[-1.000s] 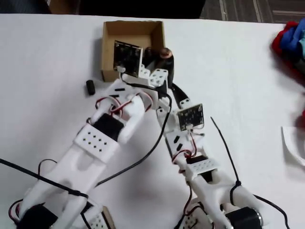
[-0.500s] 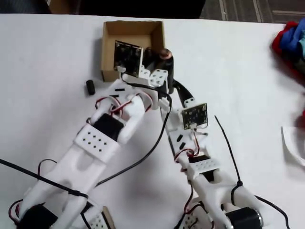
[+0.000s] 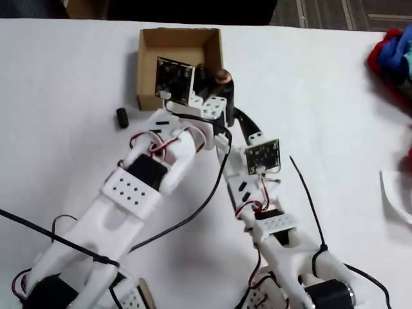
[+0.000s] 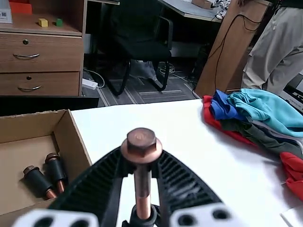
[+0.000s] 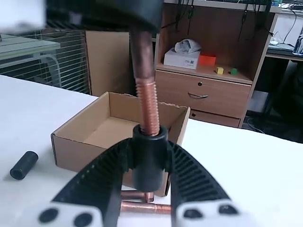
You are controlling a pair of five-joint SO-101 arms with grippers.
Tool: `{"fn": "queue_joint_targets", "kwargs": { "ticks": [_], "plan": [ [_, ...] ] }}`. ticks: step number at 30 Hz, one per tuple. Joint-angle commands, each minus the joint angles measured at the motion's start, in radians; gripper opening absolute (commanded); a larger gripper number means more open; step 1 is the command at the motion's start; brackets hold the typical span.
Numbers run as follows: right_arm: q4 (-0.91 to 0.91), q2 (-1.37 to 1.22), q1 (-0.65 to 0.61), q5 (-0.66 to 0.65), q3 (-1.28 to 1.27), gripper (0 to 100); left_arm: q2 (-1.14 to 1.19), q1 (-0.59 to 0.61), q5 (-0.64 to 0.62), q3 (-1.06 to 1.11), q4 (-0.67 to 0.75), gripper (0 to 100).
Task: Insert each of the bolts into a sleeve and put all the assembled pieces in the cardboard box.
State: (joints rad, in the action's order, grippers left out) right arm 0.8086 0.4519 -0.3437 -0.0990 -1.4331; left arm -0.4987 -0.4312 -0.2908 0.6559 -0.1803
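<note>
Left gripper [image 4: 141, 155] pinching the bolt [image 4: 142, 187], right gripper [image 5: 150, 149] pinching the sleeve [image 5: 150, 163]: I'd keep them lined up and push straight in.

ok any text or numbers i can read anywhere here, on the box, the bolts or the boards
No text can be read here.
cardboard box: plain walls, no print.
bolt and sleeve: no readable stamp.
circuit board: markings too small.
white box on the shelf: print too blurred.
</note>
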Motion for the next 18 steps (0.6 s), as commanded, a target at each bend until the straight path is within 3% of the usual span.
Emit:
{"fn": "queue_joint_targets", "kwargs": {
  "ticks": [1, 5, 11, 18],
  "plan": [
    [0.027, 0.005, 0.008, -0.008, 0.025, 2.1, 0.0, -0.023, -0.005, -0.007, -0.002, 3],
    [0.027, 0.007, 0.008, -0.008, 0.025, 2.1, 0.063, -0.037, 0.0, -0.013, -0.002, 3],
    [0.027, 0.007, 0.013, -0.055, 0.025, 2.1, 0.127, -0.055, 0.129, -0.018, 0.0, 3],
    [0.027, 0.007, 0.01, -0.092, 0.025, 2.1, 0.127, -0.048, 0.135, -0.018, -0.002, 3]
  ]
}}
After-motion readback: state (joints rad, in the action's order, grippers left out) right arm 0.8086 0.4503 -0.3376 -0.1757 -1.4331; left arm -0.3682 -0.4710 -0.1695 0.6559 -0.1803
